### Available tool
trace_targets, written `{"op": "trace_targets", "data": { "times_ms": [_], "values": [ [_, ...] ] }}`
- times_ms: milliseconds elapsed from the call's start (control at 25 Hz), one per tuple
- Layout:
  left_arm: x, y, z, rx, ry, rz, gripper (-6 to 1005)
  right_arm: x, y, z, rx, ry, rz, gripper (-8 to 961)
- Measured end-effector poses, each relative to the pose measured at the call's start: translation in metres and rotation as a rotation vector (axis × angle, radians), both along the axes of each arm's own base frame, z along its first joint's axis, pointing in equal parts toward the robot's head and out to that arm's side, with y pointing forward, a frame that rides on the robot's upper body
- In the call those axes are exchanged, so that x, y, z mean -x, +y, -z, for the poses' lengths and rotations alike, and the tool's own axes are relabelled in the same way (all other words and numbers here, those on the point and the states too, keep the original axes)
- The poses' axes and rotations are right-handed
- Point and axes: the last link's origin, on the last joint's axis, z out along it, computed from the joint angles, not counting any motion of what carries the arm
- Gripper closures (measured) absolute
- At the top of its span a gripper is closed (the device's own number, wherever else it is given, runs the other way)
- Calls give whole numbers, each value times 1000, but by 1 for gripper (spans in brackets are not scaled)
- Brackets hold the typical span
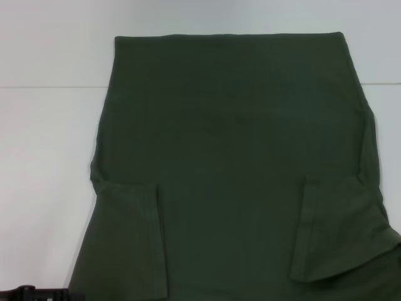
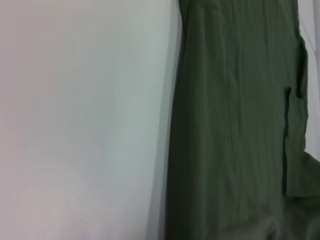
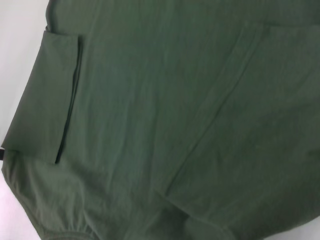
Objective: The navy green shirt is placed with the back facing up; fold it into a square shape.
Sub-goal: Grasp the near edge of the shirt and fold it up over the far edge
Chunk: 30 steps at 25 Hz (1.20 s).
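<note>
Shirt (image 1: 232, 163) spread flat on white table (image 1: 44, 163), plain dark olive side up, no lettering showing. Fills most of the head view: straight far edge square to the camera, body widening toward the near edge and running out of frame there. Both short sleeves folded inward onto the body: left sleeve (image 1: 128, 235) as a ribbed-looking flap near the left side, right sleeve (image 1: 338, 232) as a longer flap near the right side, each with a clean inner edge. Slight bulge in the right side seam just beyond the sleeve fold; small pucker at the left side seam where the sleeve fold begins. Same cloth in the left wrist view (image 2: 235, 130), long edge lying against bare table (image 2: 75, 120). In the right wrist view, fabric (image 3: 165, 120) filling nearly everything, both folded flaps visible, soft creases near the collar end. Dark bit of hardware (image 1: 31, 293) at the near-left corner of the head view, beside the shirt's edge; not identifiable. Neither gripper's fingers visible in any view, so cannot tell how far open either is or whether anything is held.
</note>
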Motion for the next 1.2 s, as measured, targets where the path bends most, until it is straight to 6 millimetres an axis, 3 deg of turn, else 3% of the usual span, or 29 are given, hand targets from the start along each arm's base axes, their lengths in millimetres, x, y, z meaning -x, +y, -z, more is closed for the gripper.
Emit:
{"op": "trace_targets", "data": {
  "times_ms": [920,1200],
  "values": [
    [2,0,-1,-12,0,-13,235,-1,0,-2,-10,9,7,915],
    [-5,4,7,4,-13,10,245,-1,0,-2,-13,7,6,915]
  ]
}}
